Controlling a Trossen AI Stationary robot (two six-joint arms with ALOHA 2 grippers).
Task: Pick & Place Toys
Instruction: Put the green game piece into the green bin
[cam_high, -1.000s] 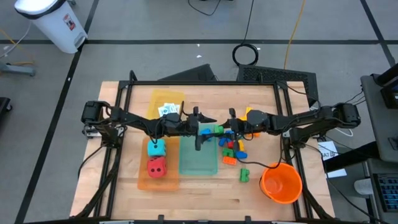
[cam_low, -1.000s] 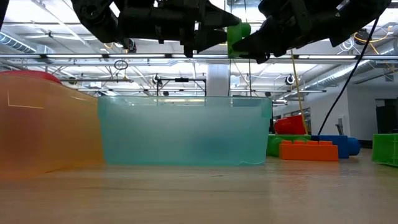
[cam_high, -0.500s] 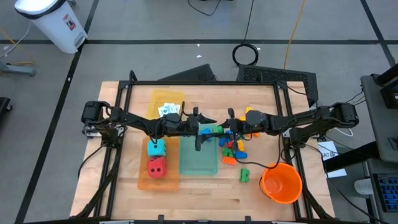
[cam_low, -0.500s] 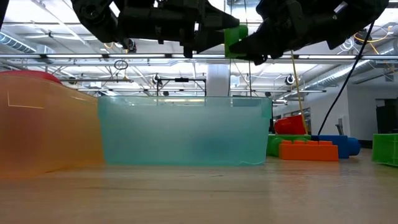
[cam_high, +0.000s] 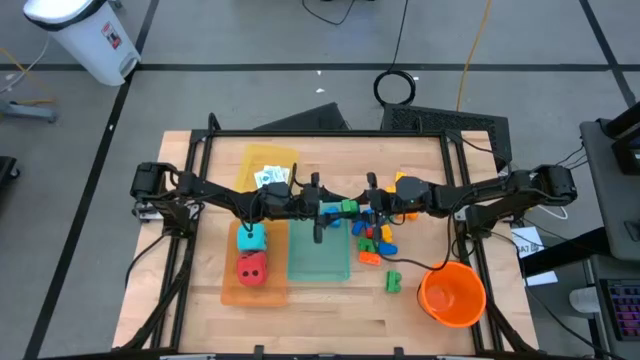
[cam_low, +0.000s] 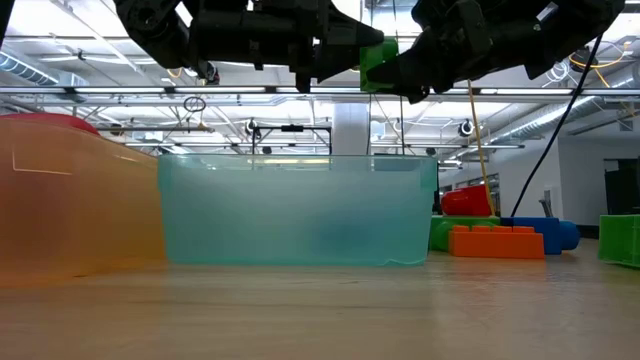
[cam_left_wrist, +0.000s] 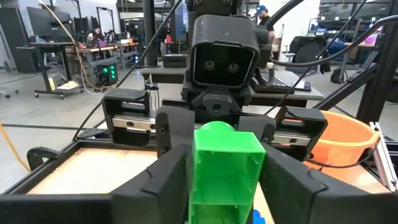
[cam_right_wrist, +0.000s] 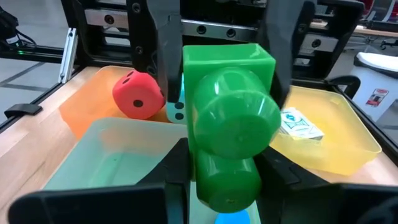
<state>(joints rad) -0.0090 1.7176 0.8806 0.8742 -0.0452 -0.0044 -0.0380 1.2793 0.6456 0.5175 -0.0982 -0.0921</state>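
Note:
A green building brick (cam_high: 348, 207) hangs in the air above the teal tray (cam_high: 318, 262), between my two grippers, which meet tip to tip. My right gripper (cam_high: 358, 208) comes from the table's right and is shut on the brick (cam_right_wrist: 227, 124). My left gripper (cam_high: 336, 208) comes from the table's left. Its fingers (cam_left_wrist: 171, 177) stand close on either side of the brick's other end (cam_left_wrist: 227, 162). In the low view the brick (cam_low: 372, 60) is high above the tray's rim (cam_low: 300, 158). A blue brick (cam_high: 328, 211) shows just under the grippers. My right gripper pinches the brick's two side faces (cam_right_wrist: 193, 155) between its fingers, at the end with the round studs (cam_right_wrist: 233, 112). The fingers lie level and come from the table's right. The brick is lifted clear, lying level over the teal tray. My left gripper: I cannot tell whether its fingers touch the brick's far end (cam_right_wrist: 186, 59).
The orange tray (cam_high: 232, 290) holds a teal die (cam_high: 251, 238) and a red die (cam_high: 252, 268). The yellow tray (cam_high: 250, 160) holds white cards (cam_high: 270, 177). Loose bricks (cam_high: 375, 240) and one green brick (cam_high: 392, 282) lie right of the teal tray, with the orange bucket (cam_high: 452, 293) beyond them.
My right gripper has carried the green brick a short way toward the table's left, farther in between my left gripper's fingers. The brick has stayed level and clear of the tray.

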